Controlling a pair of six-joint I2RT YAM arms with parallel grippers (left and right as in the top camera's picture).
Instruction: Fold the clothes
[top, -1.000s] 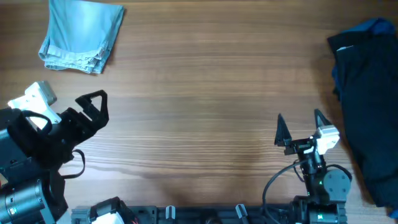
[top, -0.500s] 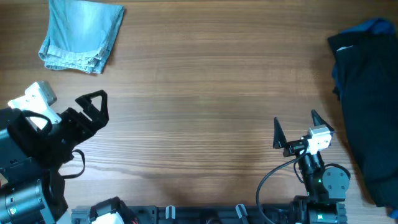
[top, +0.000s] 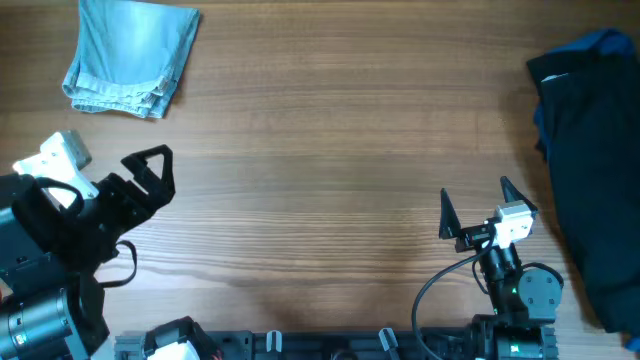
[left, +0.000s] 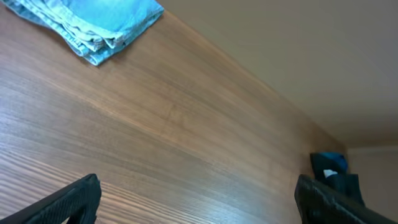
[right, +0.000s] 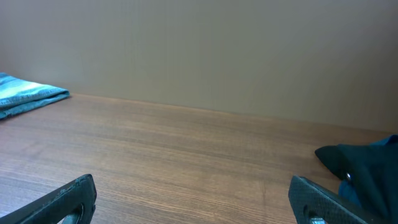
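A light blue denim garment (top: 130, 55) lies folded at the table's far left corner. It also shows in the left wrist view (left: 93, 22) and at the left edge of the right wrist view (right: 25, 98). My left gripper (top: 150, 172) is open and empty at the near left, well short of the denim; its fingers frame bare wood in the left wrist view (left: 199, 199). My right gripper (top: 478, 205) is open and empty at the near right, its fingers wide apart over bare wood in the right wrist view (right: 199, 199).
A dark navy and black pile of clothes (top: 590, 150) lies along the right edge of the wooden table (top: 330, 150); it shows in the right wrist view (right: 367, 165) and the left wrist view (left: 336, 171). The arm bases stand along the near edge.
My right gripper has shifted slightly to the left and toward the near edge between one second ago and half a second ago, then stayed still. The left arm and the clothes have not moved.
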